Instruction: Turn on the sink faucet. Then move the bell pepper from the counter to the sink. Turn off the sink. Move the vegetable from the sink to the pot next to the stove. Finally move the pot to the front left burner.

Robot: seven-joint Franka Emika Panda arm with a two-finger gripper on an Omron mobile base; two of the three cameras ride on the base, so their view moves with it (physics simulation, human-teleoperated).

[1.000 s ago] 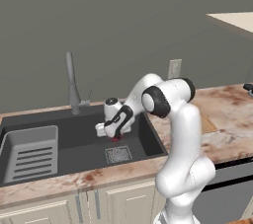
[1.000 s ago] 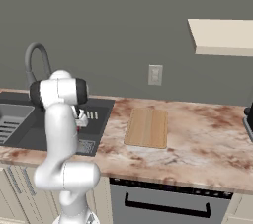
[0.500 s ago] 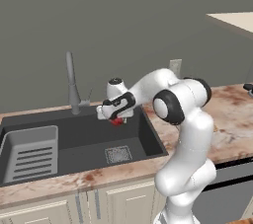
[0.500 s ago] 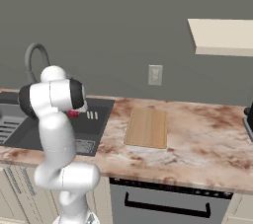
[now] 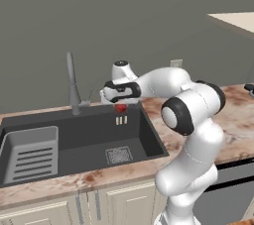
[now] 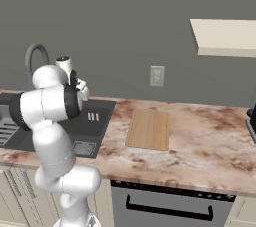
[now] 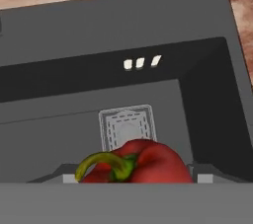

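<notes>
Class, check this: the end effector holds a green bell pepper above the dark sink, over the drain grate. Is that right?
Not quite. The bell pepper is red; just its stem is green, as the hand view shows. The end effector does hold it above the sink, over the drain grate.

The sink is set in the counter, with the faucet behind it and the tray in its left part. The pepper hangs above the basin's right part, in the gripper. A cutting board lies on the counter right of the sink.

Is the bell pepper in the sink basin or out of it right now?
Out: the bell pepper sits between the gripper's fingers, above the sink floor.
</notes>
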